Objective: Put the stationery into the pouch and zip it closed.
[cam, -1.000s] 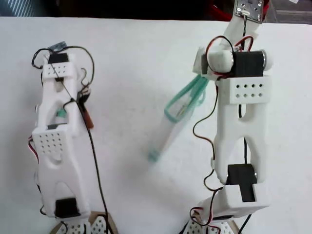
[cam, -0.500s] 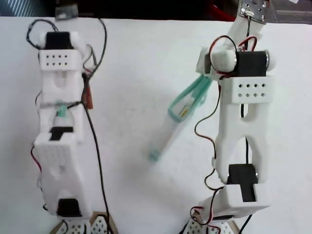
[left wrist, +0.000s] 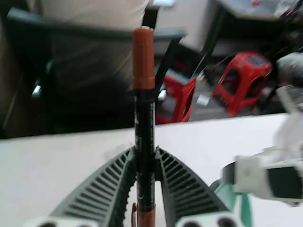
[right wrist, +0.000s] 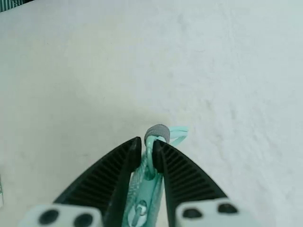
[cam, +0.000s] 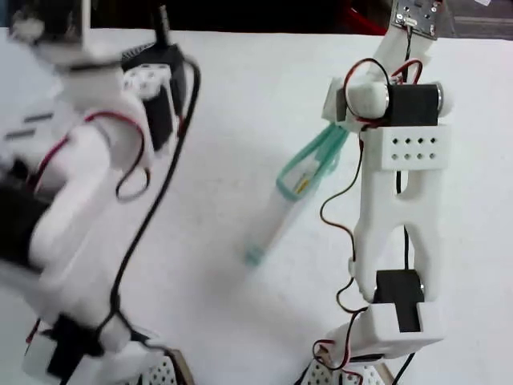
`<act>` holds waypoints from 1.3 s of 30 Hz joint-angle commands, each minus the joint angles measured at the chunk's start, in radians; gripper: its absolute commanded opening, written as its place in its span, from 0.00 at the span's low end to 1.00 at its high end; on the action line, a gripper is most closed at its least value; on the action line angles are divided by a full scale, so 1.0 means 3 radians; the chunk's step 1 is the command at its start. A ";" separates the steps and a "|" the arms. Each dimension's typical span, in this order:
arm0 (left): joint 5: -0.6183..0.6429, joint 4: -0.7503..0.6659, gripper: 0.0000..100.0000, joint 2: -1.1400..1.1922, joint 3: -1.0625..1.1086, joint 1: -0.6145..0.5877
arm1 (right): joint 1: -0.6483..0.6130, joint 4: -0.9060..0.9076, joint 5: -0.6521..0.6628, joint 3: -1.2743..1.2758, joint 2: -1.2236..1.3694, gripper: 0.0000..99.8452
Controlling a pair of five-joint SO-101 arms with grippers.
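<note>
Stationery at this moment means one brown-capped pen [left wrist: 143, 118]. It is clamped at mid-barrel by the left gripper [left wrist: 144, 172], whose jaws are closed hard against it, with the cap reaching well past the tips. In the high view the left arm [cam: 72, 184] stands at the left side of the frame, raised above the white table [cam: 232, 72]. At the centre the pouch [cam: 295, 186] lies slanted on the table, its teal-rimmed opening toward the upper right and well apart from that arm. At the right, the right arm [cam: 399, 184] stands over the pouch's upper end, and the right gripper [right wrist: 147, 153] is pinched shut on the teal edge there. The opening looks narrow and is held at one end only. A pen coming in off-line could therefore catch the rim, shove the pouch sideways or tug it out of the pinch. With so little of the barrel gripped, the pen might also swivel between the jaws if its end meets fabric.
</note>
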 commanded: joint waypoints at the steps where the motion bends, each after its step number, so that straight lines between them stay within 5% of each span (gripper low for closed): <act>1: -0.0020 -0.0261 0.02 -0.0263 -0.0082 0.0601 | 0.0003 0.0023 0.0010 0.0000 -0.0069 0.02; 8: -0.0031 -0.0174 0.02 -0.0284 -0.0102 0.1240 | 0.0013 0.0033 0.0026 0.0000 -0.0069 0.02; 14: -0.0701 0.0087 0.02 -0.0734 -0.0210 0.1695 | -0.0018 0.0023 0.0036 0.0000 -0.0069 0.02; 18: -0.0757 0.0435 0.02 -0.0995 -0.0199 0.1706 | -0.0110 0.0013 0.0010 -0.0005 -0.0038 0.02; 26: -0.0777 0.0118 0.02 -0.1905 0.1176 0.1711 | -0.0263 0.0013 0.0005 0.0000 -0.0059 0.02; 30: -0.0783 -0.0818 0.02 -0.2524 0.2654 0.1701 | -0.0253 0.0013 0.0005 0.0000 -0.0038 0.02; 37: -0.0762 -0.3734 0.02 -0.3705 0.5534 0.1235 | -0.0166 0.0013 0.0005 0.0000 -0.0069 0.02; 39: -0.0752 -0.4163 0.02 -0.3716 0.5892 0.1092 | -0.0084 0.0018 0.0010 0.0000 -0.0054 0.02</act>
